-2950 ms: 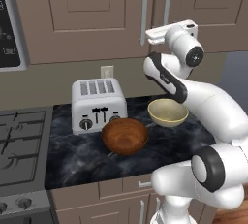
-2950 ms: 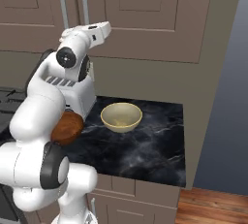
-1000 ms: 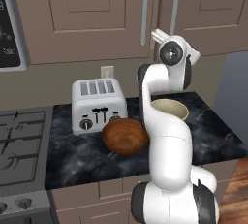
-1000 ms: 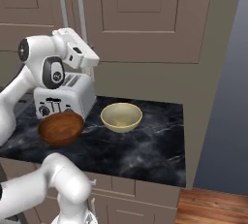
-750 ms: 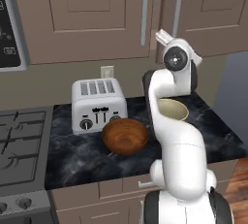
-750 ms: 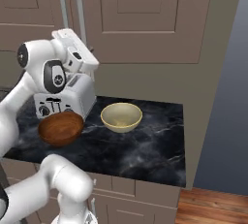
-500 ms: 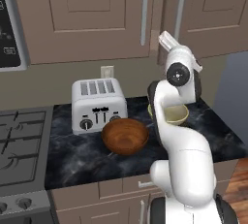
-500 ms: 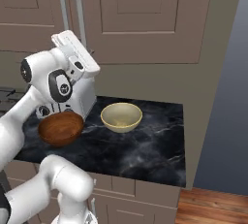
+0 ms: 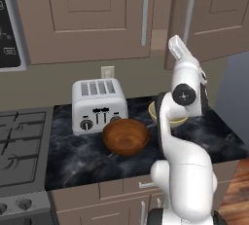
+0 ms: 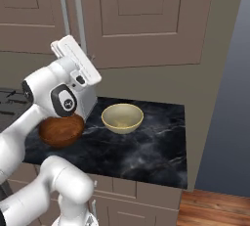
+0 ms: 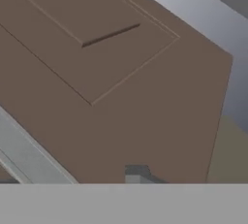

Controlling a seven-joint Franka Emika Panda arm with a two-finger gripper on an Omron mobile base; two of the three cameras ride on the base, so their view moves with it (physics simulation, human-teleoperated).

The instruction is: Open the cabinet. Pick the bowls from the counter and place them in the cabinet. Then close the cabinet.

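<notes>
Over the last three seconds I've watched the arm straighten up from its hunched pose over the counter; its hand now sits lower, tipped up toward the cabinet. The right door has started to swing: in the left base view it now stands slightly ajar, its handle shifted right and angled off the left door's. The wooden bowl, earlier partly hidden behind the arm in the right base view, shows more.
</notes>
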